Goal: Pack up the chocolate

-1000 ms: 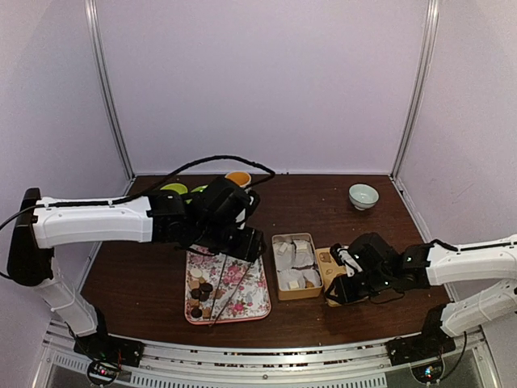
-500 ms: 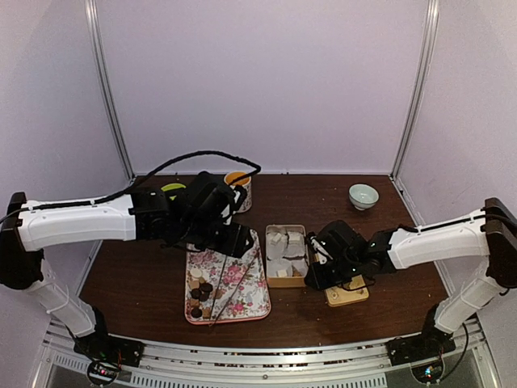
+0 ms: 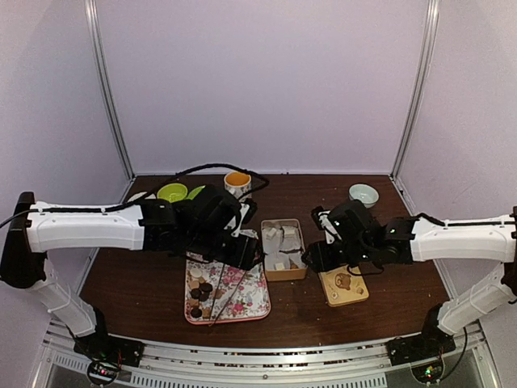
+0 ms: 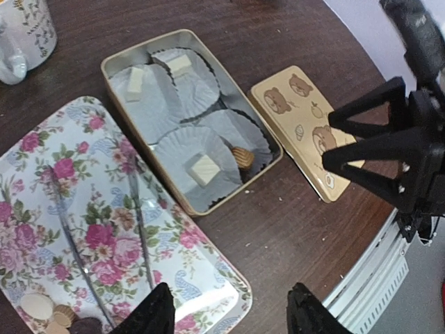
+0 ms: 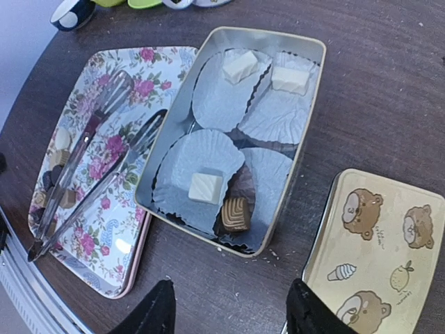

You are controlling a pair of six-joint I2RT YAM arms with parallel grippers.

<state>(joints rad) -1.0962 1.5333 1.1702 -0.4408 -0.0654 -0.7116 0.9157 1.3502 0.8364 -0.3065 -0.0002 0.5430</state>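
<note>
Chocolate point(image 5: 206, 186) is seen in the paper cups of the tin point(image 5: 170, 125) (more is left on the flowered tray point(image 5: 111, 229)). The left gripper point(image 4: 229, 316) and right gripper point(image 5: 233, 313) are held spread, empty.

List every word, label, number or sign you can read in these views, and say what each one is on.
No readable text in any view.
tin lid: only drawings of bears, an ice cream and a lemon, no words.
mug: small dark markings, too small to tell whether any are letters.
floral tray: flower pattern only, no lettering.
</note>
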